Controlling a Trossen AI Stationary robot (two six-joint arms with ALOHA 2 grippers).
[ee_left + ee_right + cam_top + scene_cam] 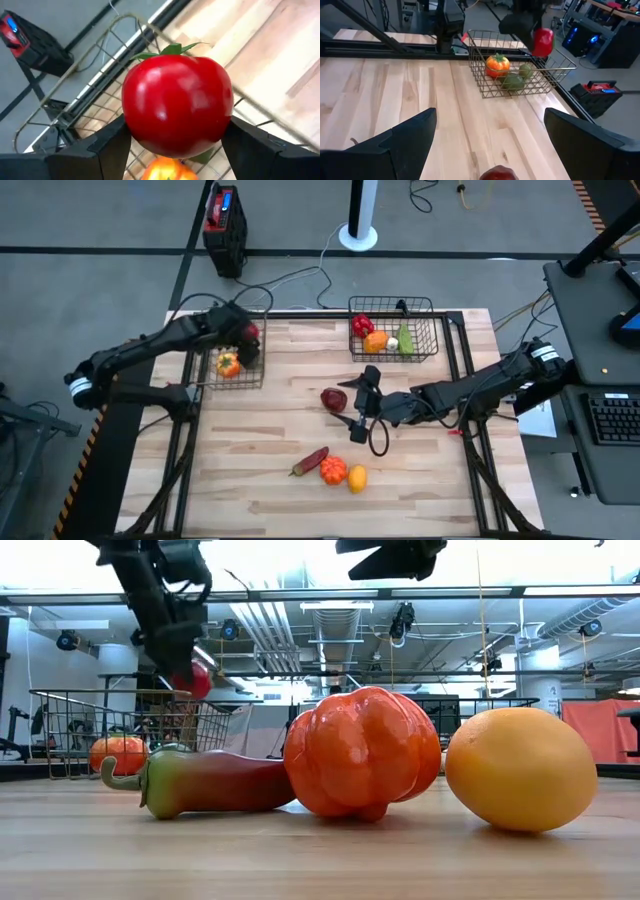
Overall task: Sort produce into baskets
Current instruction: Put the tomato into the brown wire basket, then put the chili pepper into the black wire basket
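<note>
Wooden surface is carrying your nearest produce: a chili, an orange pumpkin-like piece and a lemon. Farther back, your right gripper is hovering with fingers spread wide and empty beside a maroon piece. Farthest, your left gripper is clamping a red tomato above the left basket.

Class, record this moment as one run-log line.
left gripper: holds red tomato over left basket | right gripper: open above table
</note>
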